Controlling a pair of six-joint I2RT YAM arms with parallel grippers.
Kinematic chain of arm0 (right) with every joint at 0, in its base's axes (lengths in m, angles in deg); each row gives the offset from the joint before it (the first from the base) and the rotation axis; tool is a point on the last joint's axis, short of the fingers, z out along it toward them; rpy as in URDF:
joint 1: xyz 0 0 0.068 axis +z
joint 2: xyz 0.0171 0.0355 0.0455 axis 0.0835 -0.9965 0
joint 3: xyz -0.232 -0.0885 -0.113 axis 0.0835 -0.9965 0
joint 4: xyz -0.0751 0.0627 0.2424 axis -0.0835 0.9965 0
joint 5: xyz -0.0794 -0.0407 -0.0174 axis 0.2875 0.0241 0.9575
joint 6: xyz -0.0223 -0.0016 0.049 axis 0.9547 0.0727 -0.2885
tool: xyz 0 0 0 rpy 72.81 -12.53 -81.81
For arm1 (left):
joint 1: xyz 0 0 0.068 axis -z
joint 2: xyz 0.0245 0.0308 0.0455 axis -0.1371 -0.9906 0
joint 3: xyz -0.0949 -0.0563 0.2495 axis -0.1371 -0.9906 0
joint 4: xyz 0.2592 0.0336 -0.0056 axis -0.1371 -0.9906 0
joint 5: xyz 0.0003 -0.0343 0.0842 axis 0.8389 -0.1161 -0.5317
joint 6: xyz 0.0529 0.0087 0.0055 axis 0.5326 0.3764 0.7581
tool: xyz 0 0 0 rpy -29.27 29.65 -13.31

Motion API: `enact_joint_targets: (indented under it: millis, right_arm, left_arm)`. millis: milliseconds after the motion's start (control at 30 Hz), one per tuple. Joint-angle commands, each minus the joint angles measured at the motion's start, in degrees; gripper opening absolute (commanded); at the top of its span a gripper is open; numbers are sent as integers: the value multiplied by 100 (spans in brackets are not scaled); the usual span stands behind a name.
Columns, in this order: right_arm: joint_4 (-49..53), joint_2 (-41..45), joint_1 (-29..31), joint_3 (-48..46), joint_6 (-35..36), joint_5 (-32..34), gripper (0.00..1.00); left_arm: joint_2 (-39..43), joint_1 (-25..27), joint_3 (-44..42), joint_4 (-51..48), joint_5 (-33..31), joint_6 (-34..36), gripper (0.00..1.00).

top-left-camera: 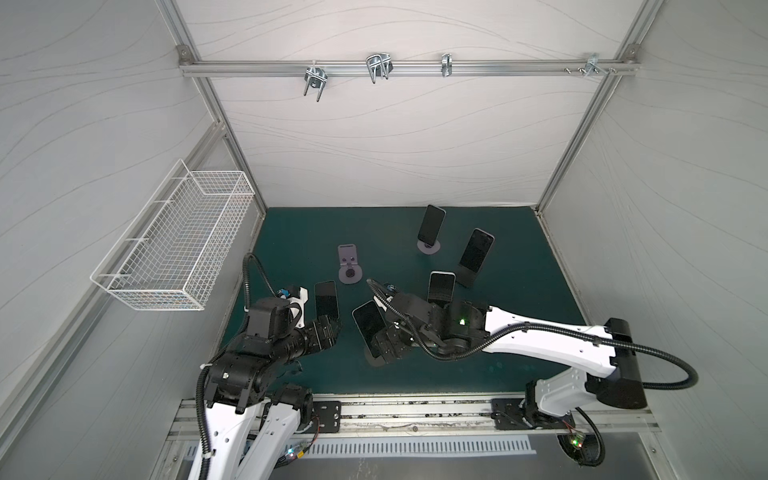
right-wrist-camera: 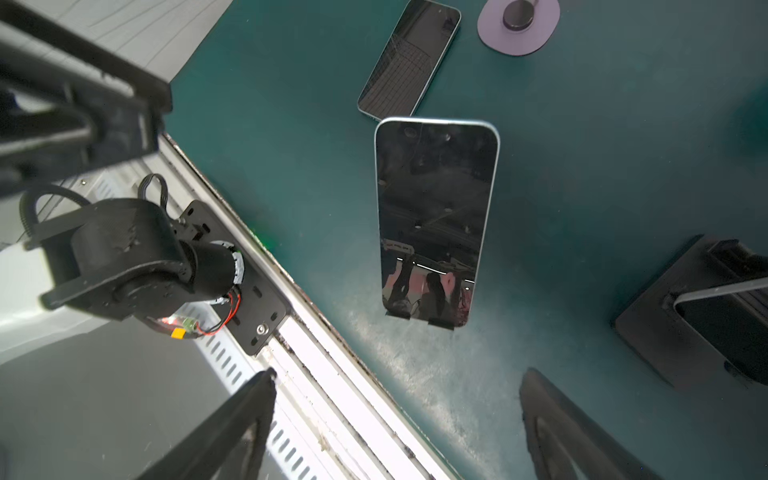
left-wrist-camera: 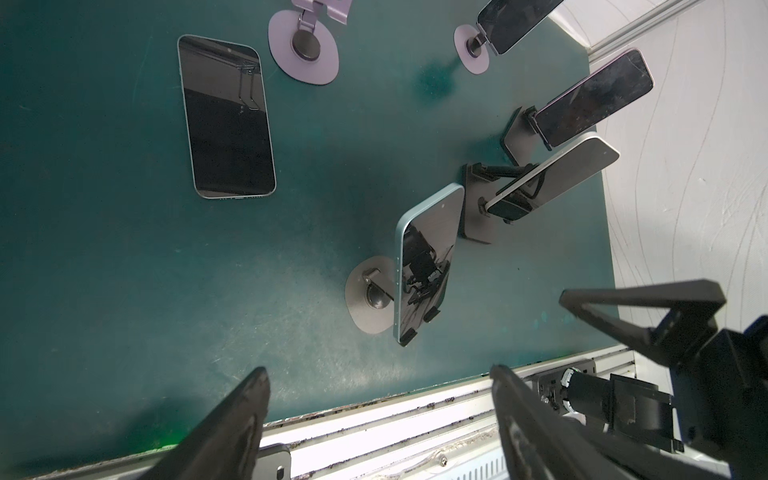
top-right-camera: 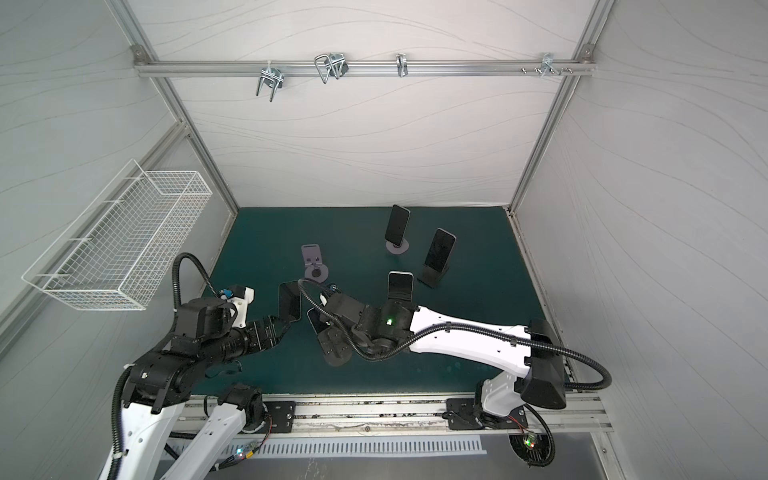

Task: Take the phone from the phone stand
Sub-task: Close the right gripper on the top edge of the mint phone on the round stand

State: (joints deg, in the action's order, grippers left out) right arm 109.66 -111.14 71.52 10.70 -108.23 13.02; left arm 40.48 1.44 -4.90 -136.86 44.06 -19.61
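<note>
**Phone [right-wrist-camera: 434,220] on phone stand [left-wrist-camera: 359,307], nothing gripped**

The blue-edged phone is propped on its round phone stand, at seven o'clock of the table's [top-left-camera: 291,232] middle in a top view. The right tool [right-wrist-camera: 397,376] is spread wide before it, nothing gripped. The left tool [left-wrist-camera: 378,370], at the phone's nine o'clock, is likewise parted and empty.

Two white-shelled arms [top-left-camera: 540,336], black joints [top-left-camera: 232,374], ribbed black cables [top-left-camera: 245,282], dark wedge-shaped fingers [right-wrist-camera: 226,434], green status light [top-left-camera: 461,321]
</note>
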Motion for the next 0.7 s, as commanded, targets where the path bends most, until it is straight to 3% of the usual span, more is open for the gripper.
enact_joint_targets:
  millis: [0, 133, 667]
  right_arm:
    - [-86, -181, -89, 210, 147, 72, 95]
    - [-125, -423, -195, 323, 210, -5, 99]
    - [-196, -1177, -318, 762, 369, -145, 99]
  left_arm:
    - [157, 52, -58, 233, 94, 2, 85]
    - [256, 99, -170, 368, 148, -4, 85]
    - [431, 114, -387, 497, 136, -219, 85]
